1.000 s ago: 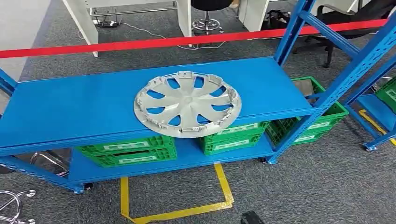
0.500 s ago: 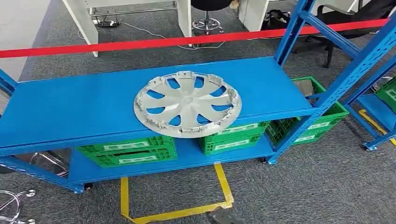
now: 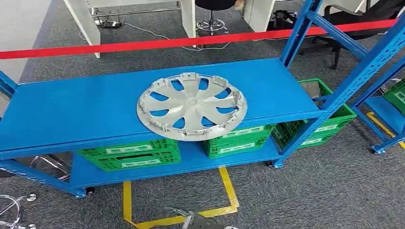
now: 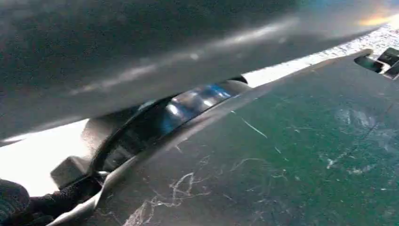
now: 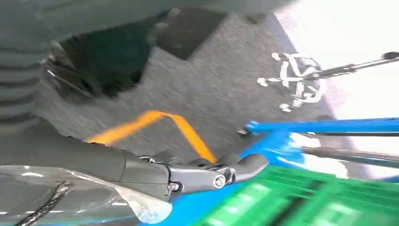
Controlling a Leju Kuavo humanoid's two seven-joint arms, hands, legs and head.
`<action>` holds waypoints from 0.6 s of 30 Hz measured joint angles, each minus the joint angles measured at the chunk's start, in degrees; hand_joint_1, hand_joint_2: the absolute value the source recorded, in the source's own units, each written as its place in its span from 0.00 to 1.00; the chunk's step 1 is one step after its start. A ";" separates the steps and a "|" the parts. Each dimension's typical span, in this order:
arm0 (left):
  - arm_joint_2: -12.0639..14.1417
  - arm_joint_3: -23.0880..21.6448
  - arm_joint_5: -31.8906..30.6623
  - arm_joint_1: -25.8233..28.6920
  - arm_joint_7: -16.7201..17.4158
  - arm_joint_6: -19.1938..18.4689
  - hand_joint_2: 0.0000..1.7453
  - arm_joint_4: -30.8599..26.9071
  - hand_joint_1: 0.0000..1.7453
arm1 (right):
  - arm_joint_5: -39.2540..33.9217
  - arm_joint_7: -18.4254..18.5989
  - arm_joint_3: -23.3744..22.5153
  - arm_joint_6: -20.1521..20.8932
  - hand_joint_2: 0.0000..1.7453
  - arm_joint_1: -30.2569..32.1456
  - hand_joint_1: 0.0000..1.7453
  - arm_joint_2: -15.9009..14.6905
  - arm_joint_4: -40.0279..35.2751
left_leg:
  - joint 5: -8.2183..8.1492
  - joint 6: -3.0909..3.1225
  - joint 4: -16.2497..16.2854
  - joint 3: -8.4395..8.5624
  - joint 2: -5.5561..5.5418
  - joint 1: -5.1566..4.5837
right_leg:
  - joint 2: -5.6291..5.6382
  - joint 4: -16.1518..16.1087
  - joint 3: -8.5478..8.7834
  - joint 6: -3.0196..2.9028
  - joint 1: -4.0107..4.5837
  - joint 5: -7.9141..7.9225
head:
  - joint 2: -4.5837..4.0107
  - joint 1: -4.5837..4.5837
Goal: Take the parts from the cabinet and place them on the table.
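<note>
A silver hubcap (image 3: 192, 106) lies flat on the top blue shelf (image 3: 71, 109) of the cabinet, its front rim hanging slightly over the shelf's front edge. My right hand (image 3: 198, 222) pokes in low at the bottom edge of the head view, well below and in front of the hubcap. In the right wrist view that hand (image 5: 141, 174) has its fingers (image 5: 244, 165) stretched out over the floor with nothing in them. The left wrist view is blurred and dark. A bit of my left hand (image 4: 19, 207) sits at its corner, and how its fingers lie is unclear.
Green crates (image 3: 129, 155) fill the lower shelf, and more (image 3: 329, 126) stand on the floor at the right. Blue uprights (image 3: 353, 81) rise on the right. Red tape (image 3: 143, 45) runs behind the cabinet. Yellow tape (image 3: 227, 188) marks the carpet. A chair base (image 3: 12, 210) stands at the lower left.
My right hand has slid leftward along the bottom edge of the head view and shows more of itself. The hubcap and the cabinet have not moved.
</note>
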 joint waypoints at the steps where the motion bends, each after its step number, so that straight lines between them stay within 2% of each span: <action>1: 0.00 0.09 -0.04 -0.04 0.00 0.02 0.00 0.04 0.00 | 1.09 0.13 0.22 -0.84 1.00 0.07 0.00 -0.20 -2.05 | 0.00 0.00 0.00 0.00 0.00 0.00 | 0.00 0.00 -0.01 0.00 0.00 0.00 | 0.00 0.04; 7: -0.11 0.28 -0.31 -0.18 0.00 0.11 0.00 0.09 0.00 | 8.18 1.31 1.18 -6.96 1.00 0.24 0.00 -1.01 -11.06 | 0.00 0.00 0.00 0.00 0.02 0.00 | 0.03 0.00 -0.04 0.00 0.00 0.00 | 0.00 0.02; 18: -0.28 0.28 -0.59 -0.33 -1.07 1.77 0.00 0.11 0.00 | 24.55 6.62 1.62 -22.15 1.00 0.07 0.00 -2.75 -21.96 | 0.00 0.00 0.01 0.00 0.02 -0.01 | 0.03 0.00 -0.03 0.00 0.00 0.00 | 0.00 0.00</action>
